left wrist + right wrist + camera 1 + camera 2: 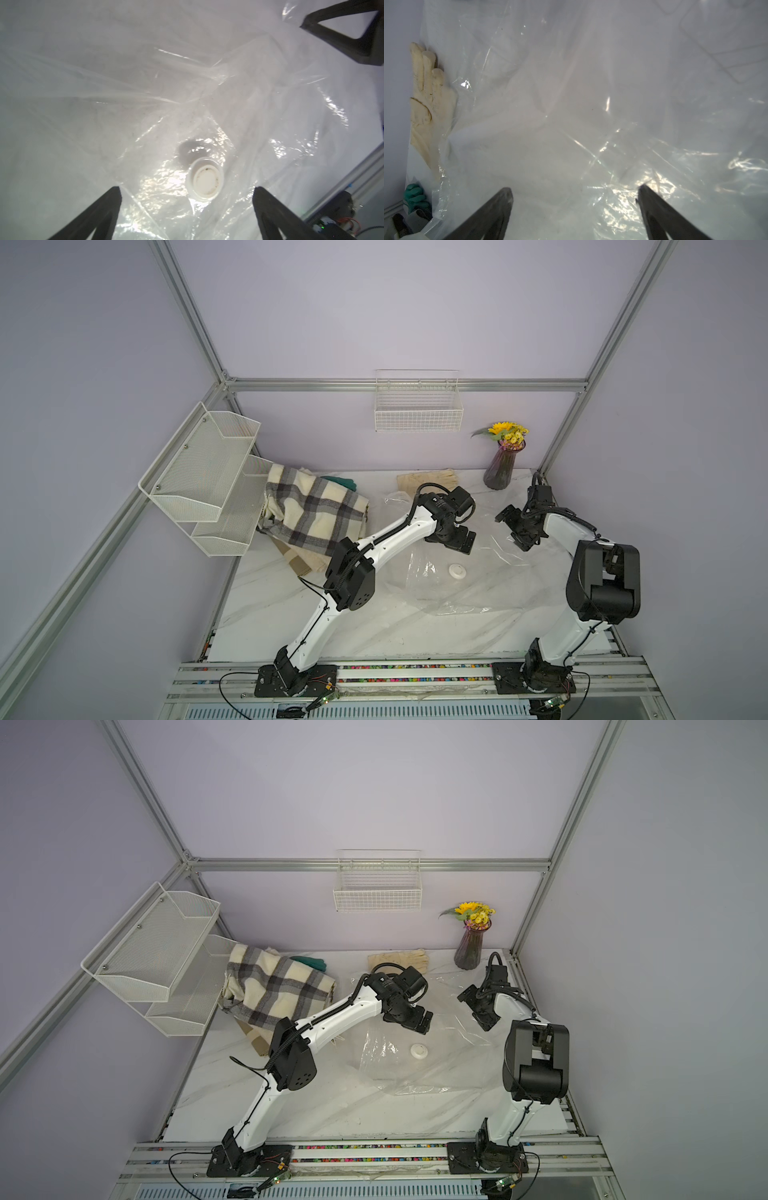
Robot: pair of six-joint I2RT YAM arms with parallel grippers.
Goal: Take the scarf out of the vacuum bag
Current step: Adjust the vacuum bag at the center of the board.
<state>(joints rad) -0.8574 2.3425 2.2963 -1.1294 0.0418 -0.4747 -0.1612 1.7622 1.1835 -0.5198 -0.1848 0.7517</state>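
The scarf [316, 512] [278, 986], cream with grey plaid, lies bunched outside the bag at the table's back left, against the mesh shelf. The vacuum bag [457, 593] [419, 1073] is crinkly clear plastic, spread flat mid-table, with its round white valve cap [457, 572] [205, 182] on top. My left gripper [461, 541] [188, 189] hovers open just behind the cap with nothing between its fingers. My right gripper [513, 529] [575, 190] hangs open and empty over the bag's right part. No cloth shows inside the bag in either wrist view.
A two-tier white mesh shelf [208, 485] juts from the left wall beside the scarf. A beige cloth [303, 564] lies under the scarf. A green glove [338, 482], beige gloves [428, 480] [429, 104] and a purple vase of flowers [500, 464] line the back edge. A wire basket [417, 406] hangs on the wall.
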